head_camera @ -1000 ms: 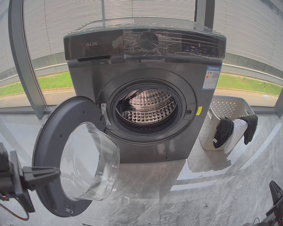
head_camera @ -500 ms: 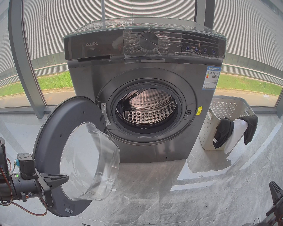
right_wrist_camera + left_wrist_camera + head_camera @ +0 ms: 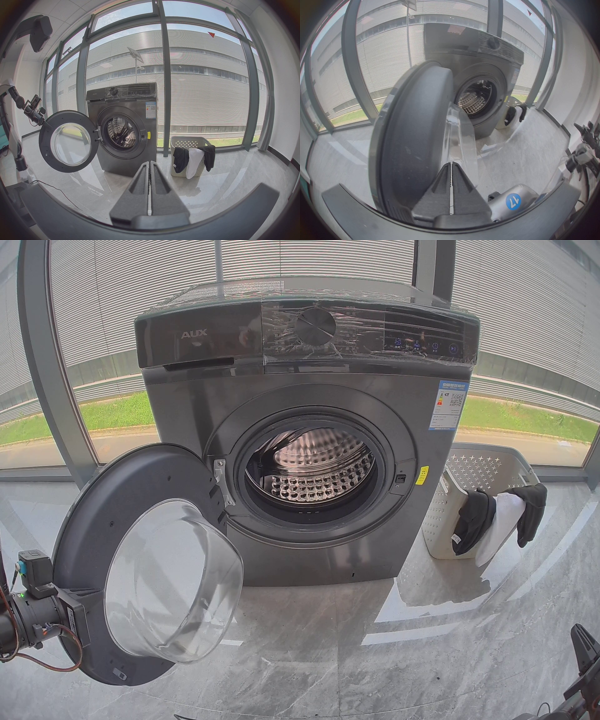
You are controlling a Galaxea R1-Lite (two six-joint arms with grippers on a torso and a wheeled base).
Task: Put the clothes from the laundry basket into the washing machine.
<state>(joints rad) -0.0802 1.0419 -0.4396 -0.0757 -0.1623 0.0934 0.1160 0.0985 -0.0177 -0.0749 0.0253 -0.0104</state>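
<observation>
The grey washing machine (image 3: 312, 384) stands ahead with its empty steel drum (image 3: 315, 468) exposed. Its round door (image 3: 137, 502) hangs wide to the left, glass bowl facing me. The white laundry basket (image 3: 494, 468) sits on the floor right of the machine, with two black garments (image 3: 475, 518) and a white one (image 3: 503, 521) draped over its front rim. My left gripper (image 3: 451, 164) is shut, its tips at the door's inner face, by the glass bowl; in the head view they are dark against the dark door. My right gripper (image 3: 149, 164) is shut and empty, low at the right, far from the basket (image 3: 190, 143).
Grey marble floor (image 3: 387, 627) stretches open between me and the machine. Tall windows with grey frame posts (image 3: 47, 365) stand behind the machine and basket. The open door takes up the space at the lower left.
The door has swung further to the left. My left gripper, earlier pointing across the door's rim, has moved left with it. Right arm and clothes are unmoved.
</observation>
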